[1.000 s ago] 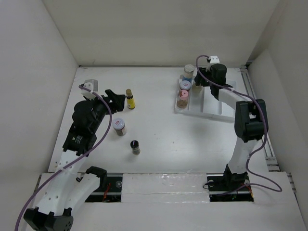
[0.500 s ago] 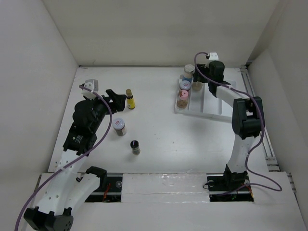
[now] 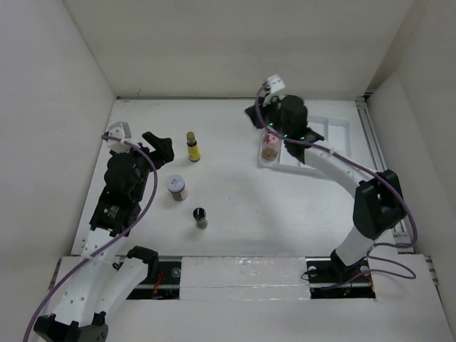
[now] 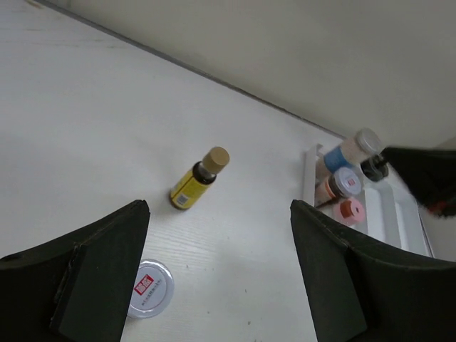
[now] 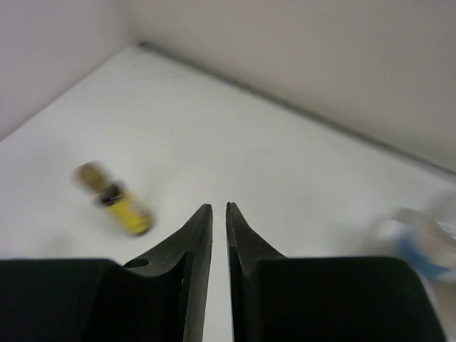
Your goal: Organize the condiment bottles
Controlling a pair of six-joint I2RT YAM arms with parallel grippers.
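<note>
The slim yellow bottle (image 3: 192,147) stands upright on the table (image 3: 235,199), beyond the left gripper (image 4: 219,210), whose jaws are spread wide and empty. The silver-lidded jar (image 3: 177,187) and the small black-capped bottle (image 3: 200,217) stand nearer the arm bases, apart from each other. The white divided tray (image 3: 335,122) holds, in a row in its left compartment, the pink shaker (image 3: 269,146), the blue-banded jar (image 4: 345,182) and a grey-lidded jar (image 4: 356,146). The right gripper (image 5: 219,206) hangs over the tray's left end, fingers almost pressed together, gripping nothing; its arm hides part of the tray from above
</note>
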